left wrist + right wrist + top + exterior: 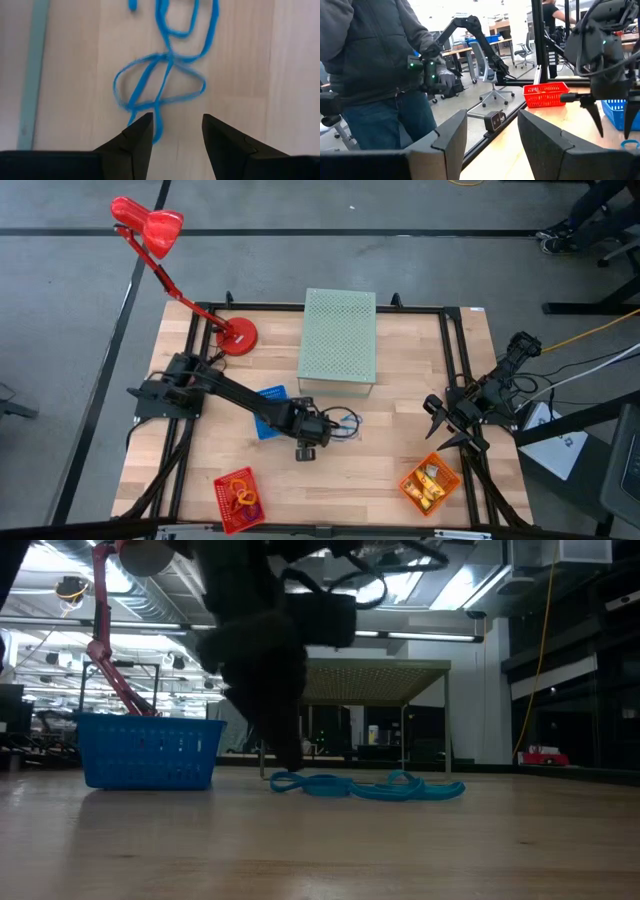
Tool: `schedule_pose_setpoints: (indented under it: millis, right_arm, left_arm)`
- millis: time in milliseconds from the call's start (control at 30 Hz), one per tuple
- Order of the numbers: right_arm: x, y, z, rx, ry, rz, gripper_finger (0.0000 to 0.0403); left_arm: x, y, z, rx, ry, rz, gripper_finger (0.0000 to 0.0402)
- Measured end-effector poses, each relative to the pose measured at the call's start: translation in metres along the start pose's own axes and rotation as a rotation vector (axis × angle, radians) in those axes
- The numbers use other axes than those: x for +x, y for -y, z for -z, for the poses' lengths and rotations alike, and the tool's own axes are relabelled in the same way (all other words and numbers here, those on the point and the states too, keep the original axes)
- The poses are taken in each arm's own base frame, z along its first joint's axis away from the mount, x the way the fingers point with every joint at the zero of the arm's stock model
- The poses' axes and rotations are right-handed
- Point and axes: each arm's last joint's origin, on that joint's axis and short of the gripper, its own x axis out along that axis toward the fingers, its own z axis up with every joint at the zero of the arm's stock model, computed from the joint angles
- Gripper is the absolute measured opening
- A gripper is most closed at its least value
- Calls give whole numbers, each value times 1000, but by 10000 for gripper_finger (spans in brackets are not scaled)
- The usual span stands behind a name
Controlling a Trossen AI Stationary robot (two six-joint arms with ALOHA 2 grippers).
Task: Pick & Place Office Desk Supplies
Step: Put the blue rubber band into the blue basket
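Observation:
A tangle of thin blue rubber bands (pixel 347 420) (pixel 370 786) (pixel 160 85) lies flat on the wooden table in front of the pale green perforated box (pixel 338 335). My left gripper (pixel 328 426) (pixel 292 768) (pixel 175 117) is open, low over the table at the tangle's near end. One strand's tail (pixel 157 127) runs in between the fingers, beside one of them. My right gripper (pixel 437 423) (pixel 490 127) waits open at the table's right side, above the orange basket (pixel 430 483), which holds yellow-orange pieces. My left gripper comes at the blue bands slanting down from the table's left. One strand's tail (pixel 156 131) lies right along the inner side of one finger (pixel 142 132). I cannot tell whether they touch. The bands lie slack on the table.
A blue basket (pixel 270 410) (pixel 150 750) stands just left of the left gripper. A red basket (pixel 238 498) with loops sits at the near edge. A red desk lamp (pixel 235 335) stands at the far left. A person (pixel 375 75) stands beyond the table.

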Motion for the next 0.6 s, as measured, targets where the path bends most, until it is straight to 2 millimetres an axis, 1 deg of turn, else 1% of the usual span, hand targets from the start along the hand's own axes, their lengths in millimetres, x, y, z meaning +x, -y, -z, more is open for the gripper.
schedule_pose_setpoints:
  millis: [133, 200, 367, 467, 600]
  right_arm:
    - [0, 0, 0, 0, 0, 0, 178]
    - [0, 0, 0, 0, 1, 0, 178]
    - [0, 0, 0, 0, 1, 0, 178]
    - [0, 0, 0, 0, 0, 0, 178]
    - [0, 0, 0, 0, -1, 0, 178]
  left_arm:
    - [12, 2, -2, 22, -41, 10, 166]
    - [20, 3, 0, 17, -65, 22, 166]
    - [30, 4, 6, -26, -140, 53, 159]
    - [31, 4, 7, -42, -154, 56, 130]
    - [31, 0, 6, -88, -156, 57, 60]
